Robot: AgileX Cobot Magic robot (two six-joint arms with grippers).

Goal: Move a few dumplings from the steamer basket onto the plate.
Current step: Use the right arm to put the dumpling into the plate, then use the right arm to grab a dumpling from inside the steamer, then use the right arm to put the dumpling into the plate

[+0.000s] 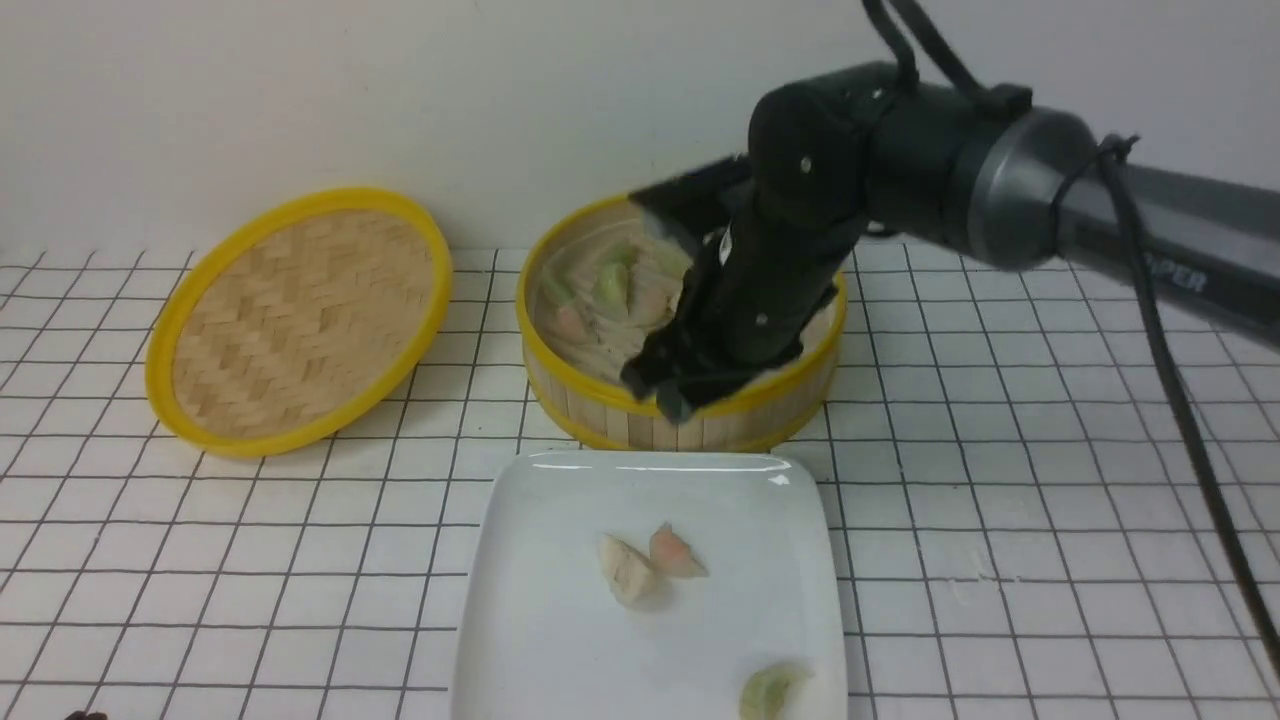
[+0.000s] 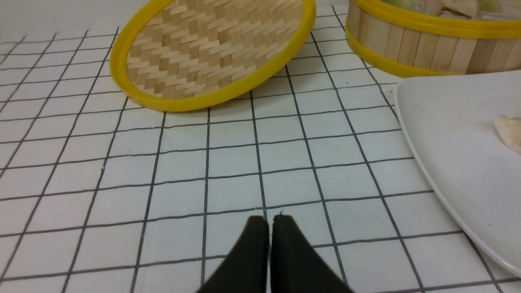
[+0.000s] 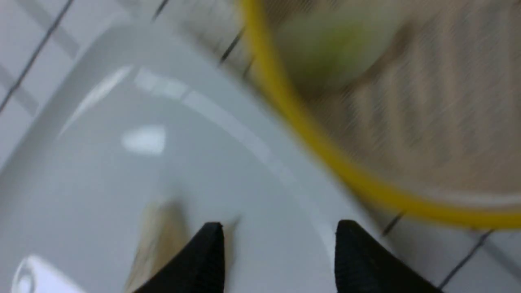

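Note:
The steamer basket (image 1: 600,410) stands at the back centre with several dumplings (image 1: 610,285) inside. The white plate (image 1: 560,560) lies in front of it and holds a cream dumpling (image 1: 625,570), a pinkish one (image 1: 675,552) and a green one (image 1: 772,690). My right gripper (image 1: 665,395) hangs open and empty above the basket's near rim; in the blurred right wrist view its fingertips (image 3: 211,248) sit over the plate (image 3: 122,183) beside the basket's yellow rim (image 3: 317,138). My left gripper (image 2: 269,221) is shut and empty over the tiles, left of the plate (image 2: 456,134).
The flat woven yellow-rimmed lid (image 1: 300,315) leans at the back left; it also shows in the left wrist view (image 2: 211,53). The table is white with a black grid. A wall runs close behind the basket.

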